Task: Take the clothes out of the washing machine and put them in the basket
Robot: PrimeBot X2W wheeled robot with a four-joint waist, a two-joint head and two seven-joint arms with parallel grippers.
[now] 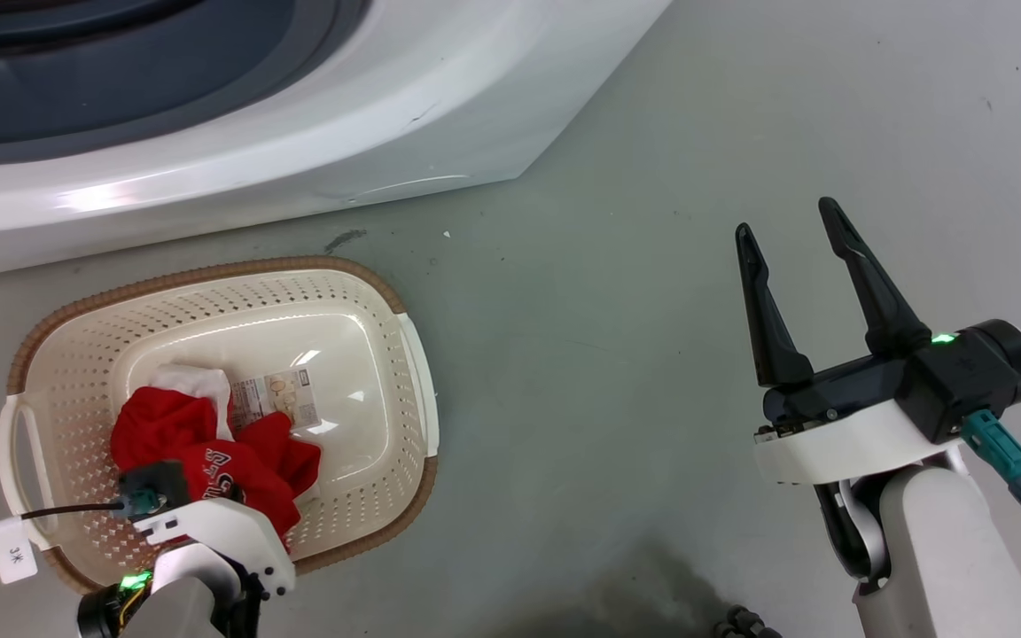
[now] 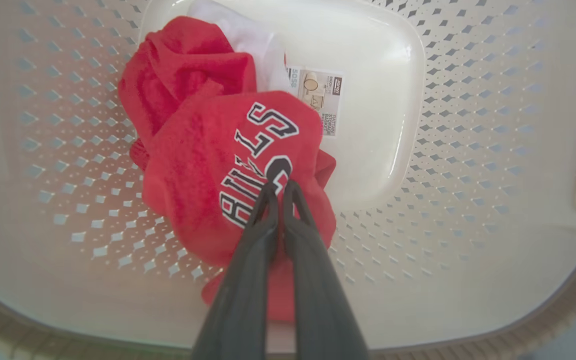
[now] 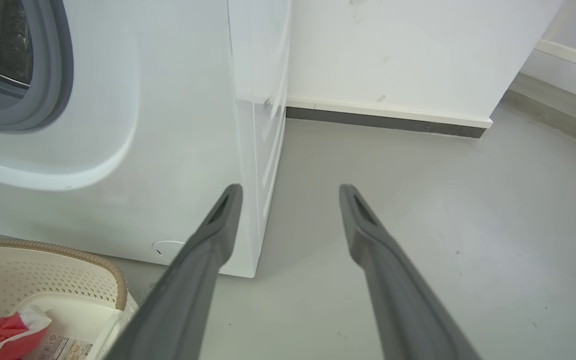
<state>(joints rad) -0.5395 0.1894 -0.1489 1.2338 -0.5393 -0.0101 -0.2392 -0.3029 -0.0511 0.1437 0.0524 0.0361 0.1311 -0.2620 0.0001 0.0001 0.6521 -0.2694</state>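
Over on the left, the left gripper [image 2: 279,186] is reaching down into the basket [image 1: 209,270], its fingers pinching shut on a fold of the clothes [image 2: 203,150], right by the white lettering. The danger, as I'm reading it: if that arm rises before the fingers part properly, the soft fabric is going to ride up with them and spill over the rim, or tug the light basket across the floor [image 1: 608,310]. The wrist cable running by the basket's 8 o'clock handle might be snagging there too.

In the head view the red bundle is lying in the basket's 8 o'clock corner, seemingly settled on the bottom, and it is covering the edge of the paper label [image 1: 284,397]. From the left fingertips, in the left wrist view, the cloth is bunching away toward 10 and 11 o'clock, with the label off at 1 o'clock.

Up at 11 o'clock in the head view, the washing machine [image 1: 298,133] is looming behind the basket.

Moving right, the right gripper [image 1: 787,220] is hanging at 4 o'clock over bare floor, fingers spread wide and carrying nothing, well apart from the clothes, which are sitting off at its 8 o'clock.
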